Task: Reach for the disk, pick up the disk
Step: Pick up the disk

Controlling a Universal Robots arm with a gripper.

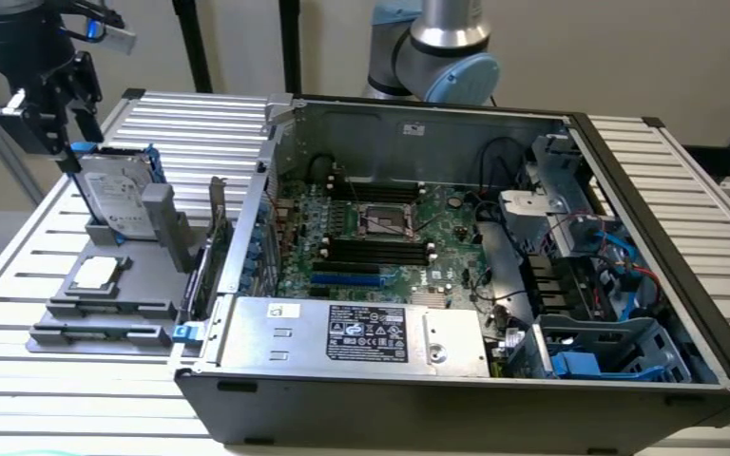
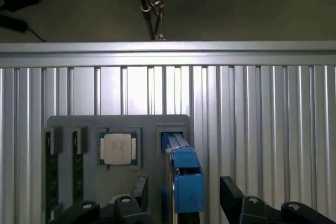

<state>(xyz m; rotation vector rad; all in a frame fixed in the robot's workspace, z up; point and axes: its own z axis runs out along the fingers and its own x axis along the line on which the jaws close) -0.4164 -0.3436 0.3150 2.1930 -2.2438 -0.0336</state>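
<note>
Blue plastic edges the disk (image 1: 118,195), a silver-grey hard drive with a white printed label that stands upright on its edge in a slot of a grey fixture plate (image 1: 99,315) on the slatted aluminium bench (image 1: 10,249), toward the exterior view's left. The black claw (image 1: 54,114) hangs just above the drive's upper far corner, without touching it. In the wrist view the claw (image 2: 184,192) is spread wide, its two dark fingers (image 2: 139,190) standing on either side of the disk (image 2: 181,163), with a visible gap between each finger and the blue carrier frame; nothing is grasped. On the fixture plate (image 2: 118,179), just beside the drive's slot, a small square silver processor chip (image 2: 118,148) lies flat in its own recess, and two narrow dark strips (image 2: 51,171) sit in slots further along. The chip (image 1: 96,274) lies nearer the camera than the drive in the exterior view. To the exterior view's right of the plate, an open black computer case (image 1: 467,404) rests on the bench (image 2: 262,103), showing its green motherboard (image 1: 378,228) and a silver power supply (image 1: 365,332) with a black label.
</note>
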